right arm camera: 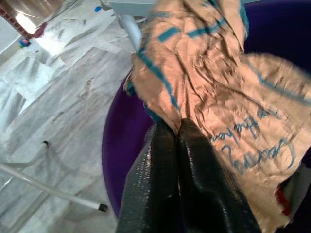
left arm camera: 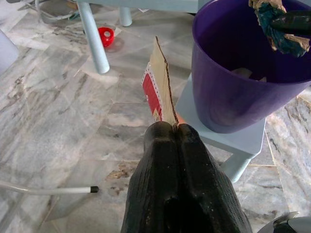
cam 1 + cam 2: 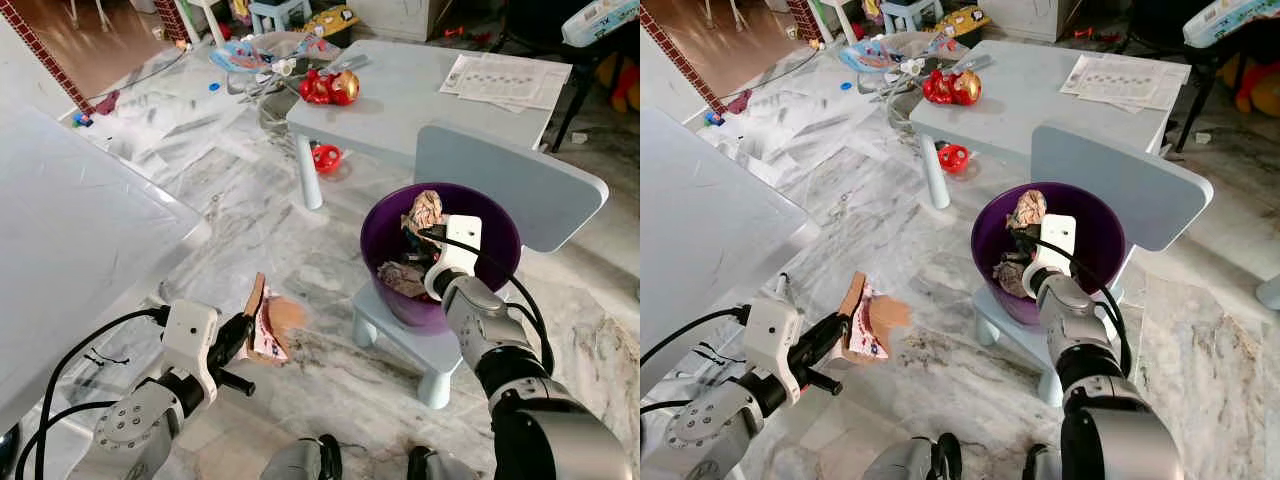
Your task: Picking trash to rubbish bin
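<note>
— Down low in the head view, what did the left gripper [image 3: 243,335] hold?

— A flat card scrap [image 3: 266,322], pinched tight. The purple bin [image 3: 500,262] stood to its right, on a small stool [image 3: 425,352].

— And the left wrist view?

— The card stood on edge, the bin just past it.

— The right wrist view?

— The right gripper [image 1: 179,130] squeezed crumpled brown paper [image 1: 214,87] over the bin. That arm was nearer.
</note>
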